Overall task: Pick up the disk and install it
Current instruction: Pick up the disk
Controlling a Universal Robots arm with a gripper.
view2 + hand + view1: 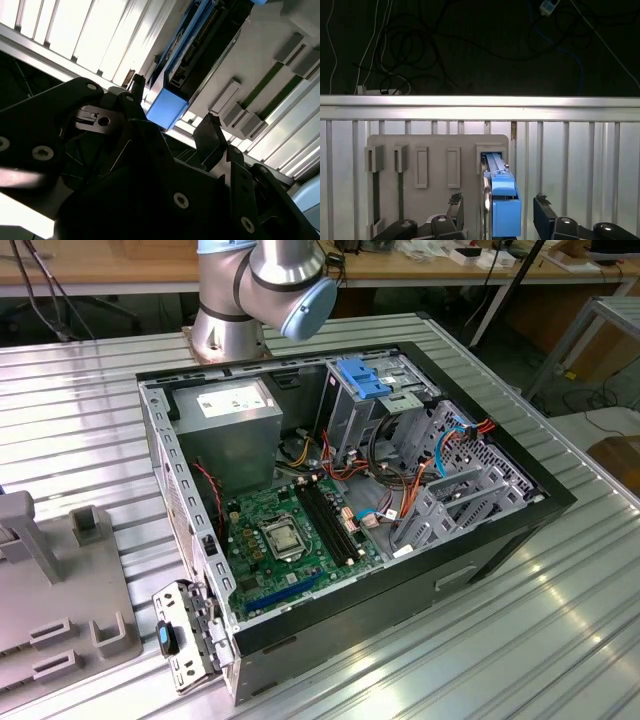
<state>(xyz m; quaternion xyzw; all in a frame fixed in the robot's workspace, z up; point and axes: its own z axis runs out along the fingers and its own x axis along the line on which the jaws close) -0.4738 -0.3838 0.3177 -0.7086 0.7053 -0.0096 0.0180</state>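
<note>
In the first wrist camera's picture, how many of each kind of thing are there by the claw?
Disk: 1
Grey holder plate: 1
Gripper fingers: 2
Total: 4

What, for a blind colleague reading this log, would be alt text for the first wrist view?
The blue-railed disk stands on edge in a slot of the grey holder, with the open gripper straddling it without touching. The holder lies on a ribbed metal table; dark cables hang beyond.

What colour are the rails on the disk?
Bright blue; the disk shows it best in the first wrist view.
</note>
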